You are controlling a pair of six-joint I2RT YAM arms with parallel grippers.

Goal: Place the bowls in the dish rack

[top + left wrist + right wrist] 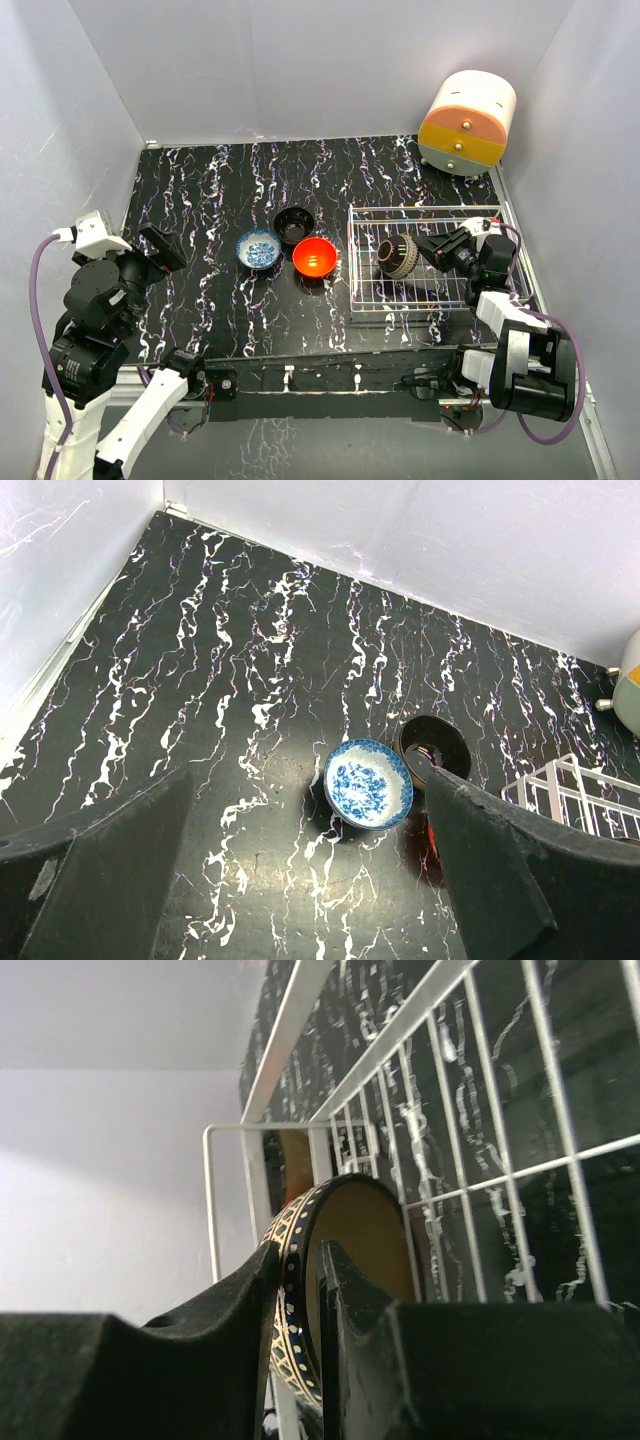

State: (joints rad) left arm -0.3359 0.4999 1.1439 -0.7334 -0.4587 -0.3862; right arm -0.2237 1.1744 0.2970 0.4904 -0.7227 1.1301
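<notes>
Bowl (397, 257), round, patterned, in wire rack (420, 291)

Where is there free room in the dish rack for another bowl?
In the dish rack, the far strip behind the dark patterned bowl and the near strip are bare. The middle is crowded: the right tool straddles that bowl's rim there.

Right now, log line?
right tool: astride tan bowl rim in rack | left tool: open, empty | table: blue bowl, black bowl, red bowl
</notes>
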